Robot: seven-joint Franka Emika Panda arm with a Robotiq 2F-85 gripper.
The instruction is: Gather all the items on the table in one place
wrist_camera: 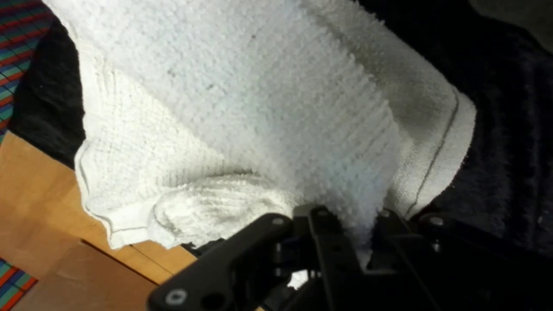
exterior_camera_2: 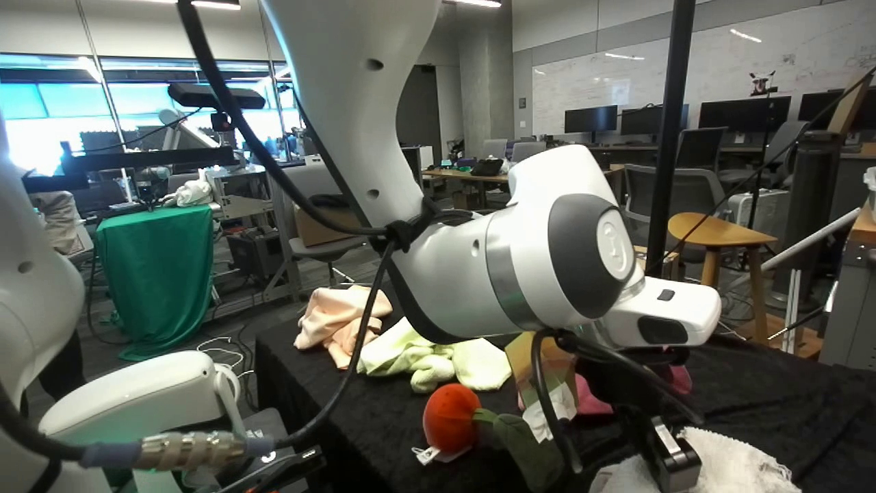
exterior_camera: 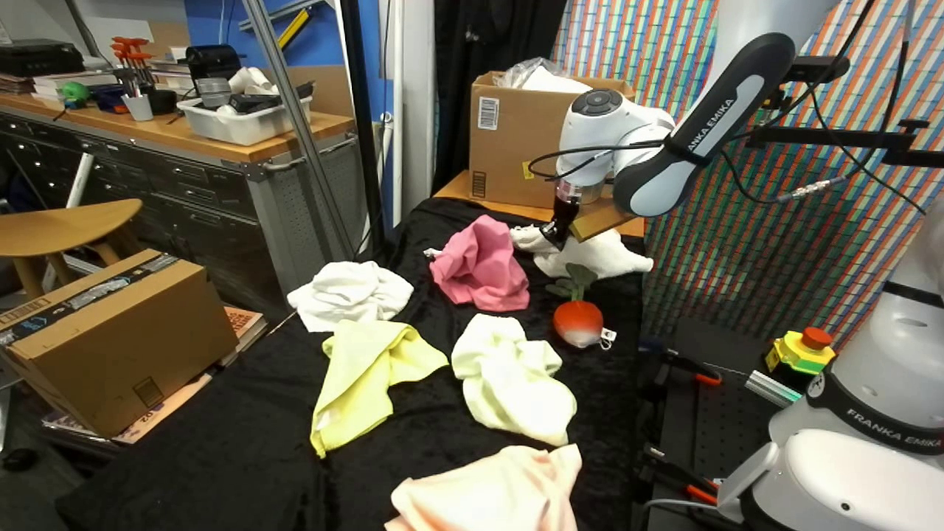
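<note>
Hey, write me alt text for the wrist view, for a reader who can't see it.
The tool grips a fold of white cloth, which fills much of the picture. Black fabric shows on the right, a tan surface at lower left, and a multicoloured backdrop along the left edge.

Crumpled rags (exterior_camera: 512, 383) and a red radish (exterior_camera: 577, 321) were scattered, one white rag (exterior_camera: 601, 255) pinched near a worktop (exterior_camera: 221, 450) corner.
</note>
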